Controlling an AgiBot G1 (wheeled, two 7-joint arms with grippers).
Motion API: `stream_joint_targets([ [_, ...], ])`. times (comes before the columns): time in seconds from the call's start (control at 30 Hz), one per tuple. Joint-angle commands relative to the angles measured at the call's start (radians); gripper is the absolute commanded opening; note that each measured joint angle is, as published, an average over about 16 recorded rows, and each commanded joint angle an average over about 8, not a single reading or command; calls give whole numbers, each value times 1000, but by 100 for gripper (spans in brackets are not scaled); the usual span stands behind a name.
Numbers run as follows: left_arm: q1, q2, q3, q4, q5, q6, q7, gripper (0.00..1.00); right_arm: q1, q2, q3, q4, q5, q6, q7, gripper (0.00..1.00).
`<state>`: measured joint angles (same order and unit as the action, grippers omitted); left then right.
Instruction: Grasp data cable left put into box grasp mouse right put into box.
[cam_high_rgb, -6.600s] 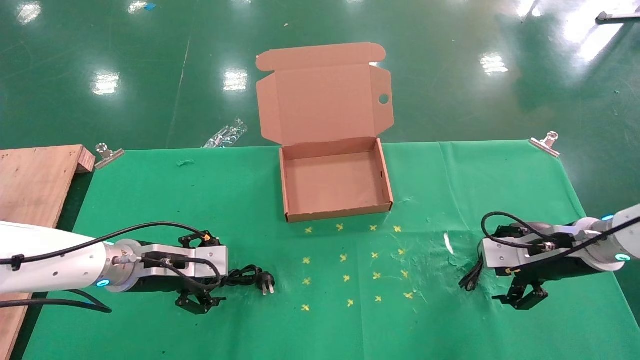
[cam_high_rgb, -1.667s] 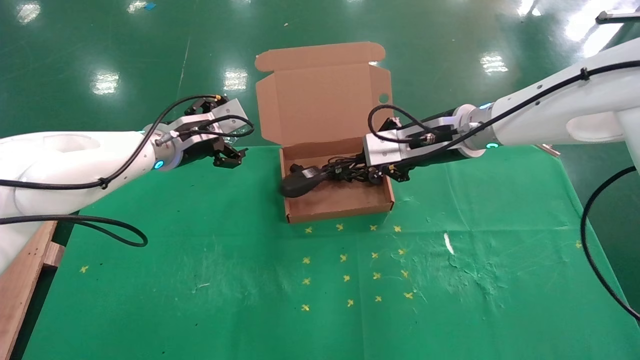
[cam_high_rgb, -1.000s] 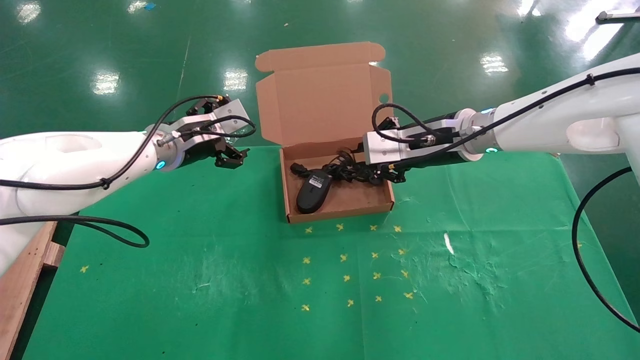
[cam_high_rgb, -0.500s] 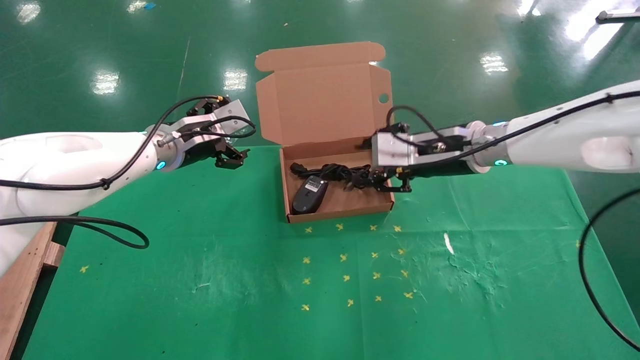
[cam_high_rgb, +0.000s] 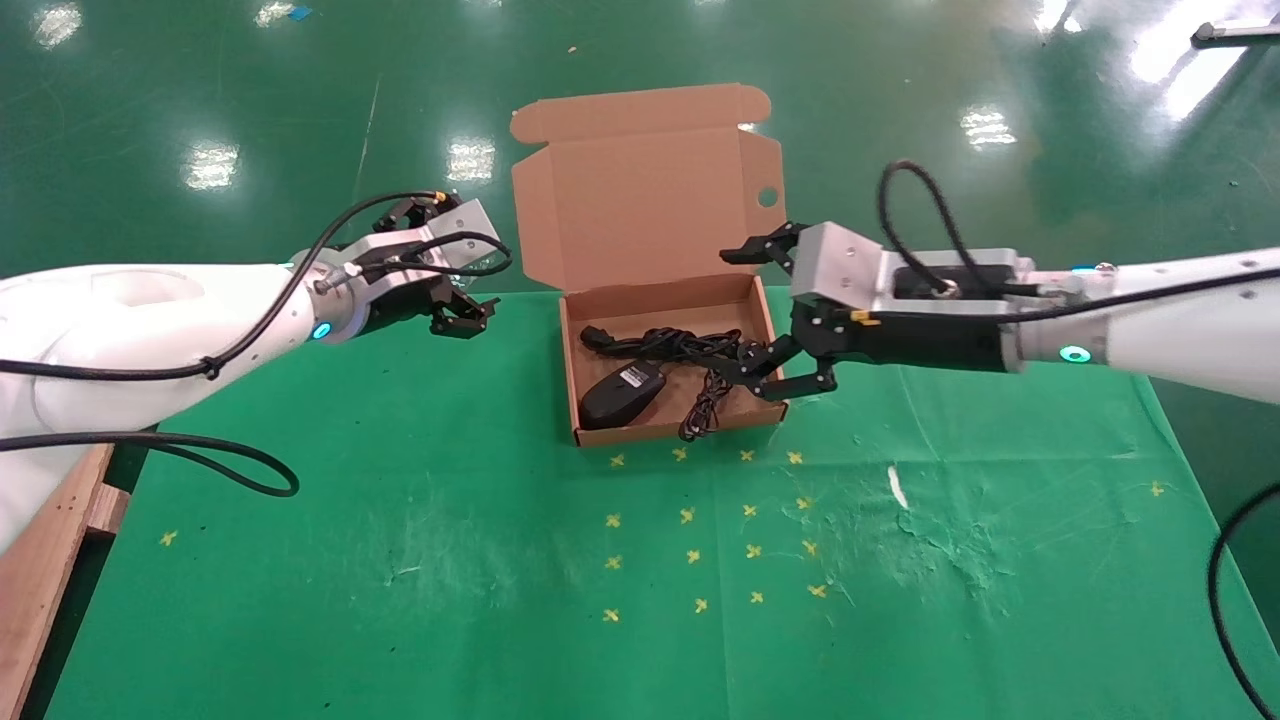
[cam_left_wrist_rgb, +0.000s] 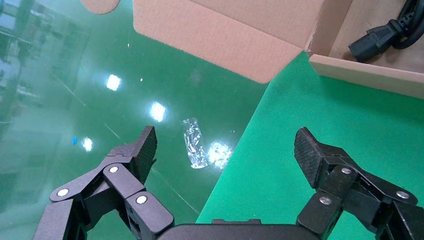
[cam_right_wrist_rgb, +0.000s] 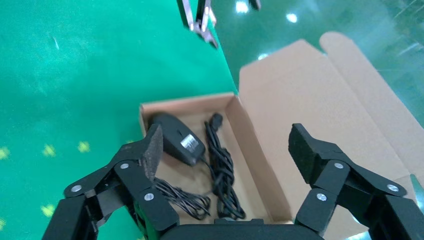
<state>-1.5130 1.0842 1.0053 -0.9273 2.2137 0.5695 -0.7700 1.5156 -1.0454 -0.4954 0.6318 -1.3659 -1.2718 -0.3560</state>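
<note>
The brown cardboard box (cam_high_rgb: 768, 338) stands open at the table's far middle, its tall lid up. Inside, the thick black data cable (cam_high_rgb: 655, 345) lies along the back, and also shows in the right wrist view (cam_right_wrist_rgb: 220, 167). The black mouse (cam_high_rgb: 622, 392) lies belly-up, white label showing, at the front left, with its thin cord (cam_high_rgb: 703, 408) bunched over the front wall; the mouse also shows in the right wrist view (cam_right_wrist_rgb: 177, 138). My right gripper (cam_high_rgb: 775, 315) is open and empty, raised over the box's right wall. My left gripper (cam_high_rgb: 455, 275) is open and empty, left of the box.
A clear plastic wrapper (cam_left_wrist_rgb: 194, 143) lies on the floor beyond the table's far edge. A wooden board (cam_high_rgb: 40, 560) borders the table's left. Yellow cross marks (cam_high_rgb: 700, 540) dot the green cloth in front of the box. A metal clip (cam_right_wrist_rgb: 200, 20) holds the cloth.
My right gripper let go of the mouse in the box, opened and drew back to the right and up. The mouse settled at the front left. The left arm rose, then stayed still.
</note>
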Motion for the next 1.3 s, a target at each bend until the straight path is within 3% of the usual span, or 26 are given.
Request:
stream_joint_targets([
  [0.03,0,0,0,0,0,0,0,100,-23,22,11,34,33,-12,28,100],
  [0.57,12,-13,-20,-10,-40,25,16,100,-204,201,100,301,293,-103,251,100],
  [1.3,169,-182,-280,-137,-572,357,224,100,-435,428,213,643,627,-221,536,100],
])
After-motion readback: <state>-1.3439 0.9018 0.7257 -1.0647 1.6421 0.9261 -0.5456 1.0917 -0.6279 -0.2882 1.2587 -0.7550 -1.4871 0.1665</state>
